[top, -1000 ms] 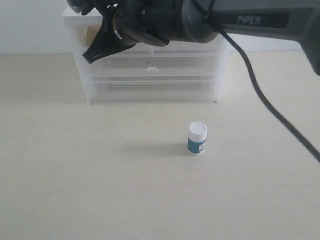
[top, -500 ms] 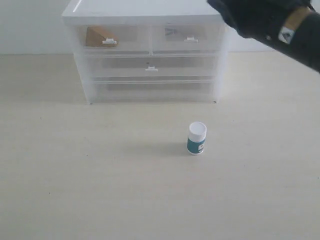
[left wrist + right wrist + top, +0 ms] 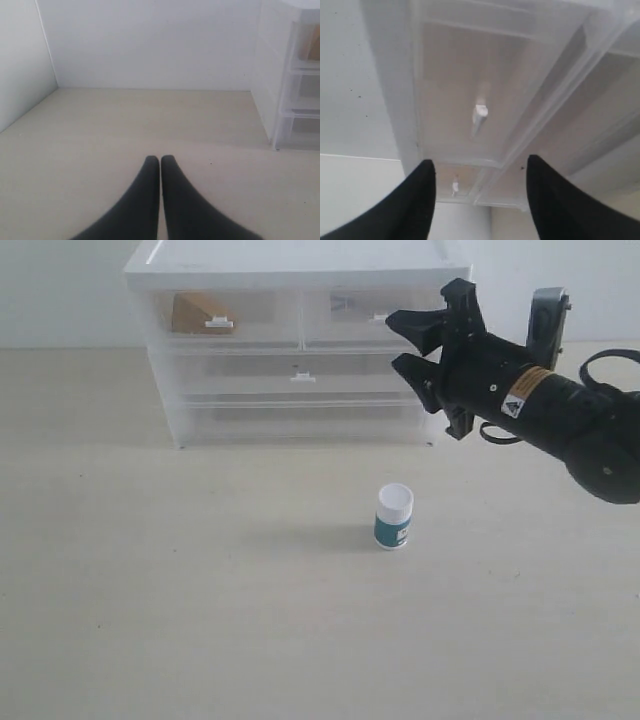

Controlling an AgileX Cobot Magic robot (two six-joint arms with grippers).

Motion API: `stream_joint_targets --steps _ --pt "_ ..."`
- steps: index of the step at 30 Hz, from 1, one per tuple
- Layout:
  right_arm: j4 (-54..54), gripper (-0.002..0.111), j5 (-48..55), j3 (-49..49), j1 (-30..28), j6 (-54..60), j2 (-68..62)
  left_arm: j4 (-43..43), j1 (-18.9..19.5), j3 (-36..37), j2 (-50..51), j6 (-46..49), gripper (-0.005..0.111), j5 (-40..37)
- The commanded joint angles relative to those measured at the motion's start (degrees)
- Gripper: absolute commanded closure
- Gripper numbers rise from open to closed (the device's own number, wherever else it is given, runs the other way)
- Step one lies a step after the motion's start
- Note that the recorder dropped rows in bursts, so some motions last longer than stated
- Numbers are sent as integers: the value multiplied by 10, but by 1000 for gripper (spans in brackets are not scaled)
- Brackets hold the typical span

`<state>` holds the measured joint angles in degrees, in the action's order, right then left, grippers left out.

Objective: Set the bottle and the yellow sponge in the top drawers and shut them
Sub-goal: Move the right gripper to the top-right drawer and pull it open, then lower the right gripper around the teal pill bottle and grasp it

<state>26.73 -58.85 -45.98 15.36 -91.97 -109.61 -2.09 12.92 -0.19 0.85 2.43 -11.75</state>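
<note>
**Pale table (image 3: 150, 620), small handle, easy slip**

Carries the bottle (image 3: 394, 517) upright, well apart from the chest (image 3: 300, 405); shows the yellow sponge (image 3: 195, 313) inside the left of the top drawers (image 3: 260, 315); finds the right pincer (image 3: 395, 340) spread beside the right handle (image 3: 379, 317), the left pincer (image 3: 160, 160) pressed together; risks slipping off the handle or shoving the chest back.

Pale table (image 3: 180, 620) carries white chest (image 3: 290, 254); bottle (image 3: 394, 517) stands apart.

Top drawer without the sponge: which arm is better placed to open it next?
Right. The right gripper, open, faces that drawer at its handle; the left gripper is shut, off beside the chest.
</note>
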Motion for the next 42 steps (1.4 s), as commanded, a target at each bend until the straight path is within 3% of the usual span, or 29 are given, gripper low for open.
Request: stream_joint_targets --steps 1,6,8,12,13,20,26,32,33,35,38,40,42 --pt "-3 56 -19 -49 6 -29 -38 -4 -1 2 2 -5 103 2" --pt "-21 57 -26 -84 6 -55 -64 -4 -1 2 2 -5 103 2" --pt "-24 69 -26 -94 6 -53 -70 -4 -1 2 2 -5 103 2" --pt "-55 106 -26 -96 6 -34 -70 -4 -1 2 2 -5 103 2" --pt "-63 108 -25 -96 5 -32 -70 -4 -1 2 2 -5 103 2" --pt "2 108 -79 -85 5 -28 -70 -4 -1 2 2 -5 103 2" --pt "15 108 -111 61 6 103 -20 -4 -1 2 2 -5 103 2" --pt "207 108 -111 164 6 195 45 -4 -1 2 2 -5 103 2" --pt "215 107 -111 172 6 203 46 -4 -1 2 2 -5 103 2" --pt "216 94 -111 187 6 237 46 -4 -1 2 2 -5 103 2" --pt "242 51 -85 193 6 321 49 -4 -1 2 2 -5 103 2" --pt "295 35 -98 195 6 366 58 -4 -1 2 2 -5 103 2" --pt "322 28 -99 203 6 392 74 -4 -1 2 2 -5 103 2"
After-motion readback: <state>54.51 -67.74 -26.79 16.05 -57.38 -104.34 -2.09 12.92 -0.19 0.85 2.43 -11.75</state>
